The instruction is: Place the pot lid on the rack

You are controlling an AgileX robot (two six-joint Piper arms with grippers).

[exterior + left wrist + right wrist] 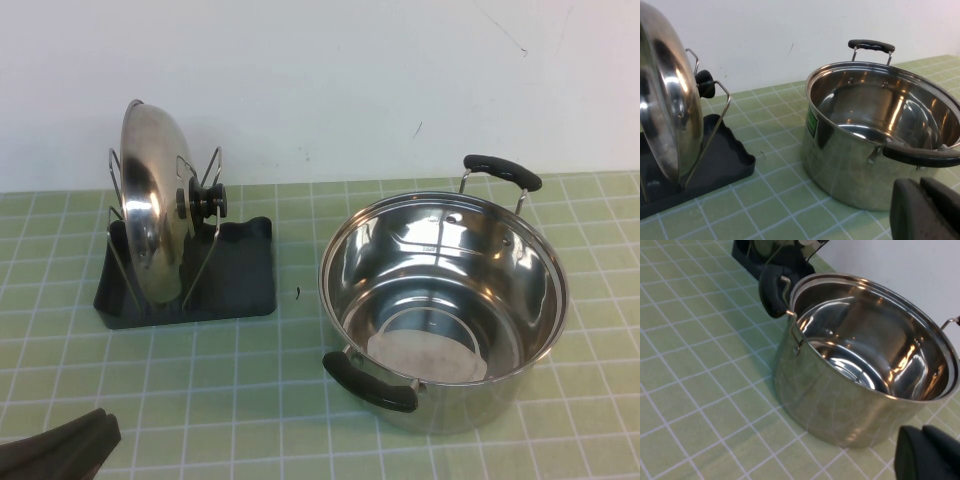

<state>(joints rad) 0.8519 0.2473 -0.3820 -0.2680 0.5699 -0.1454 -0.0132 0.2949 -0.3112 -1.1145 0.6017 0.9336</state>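
The pot lid [150, 205] stands on edge in the rack [235, 285], leaning between its wire loops [205, 225] with the black knob [205, 197] facing the pot [445, 305], which sits open on the green tiled table [250, 400] beside the rack. The left gripper [62, 447] hangs above the near edge of the table, well clear of the rack and nearer to it than to the pot, its fingers [925, 210] pressed together and holding nothing. The right gripper [927, 455] hangs well away from the pot, touching nothing; its fingers also look closed and empty.
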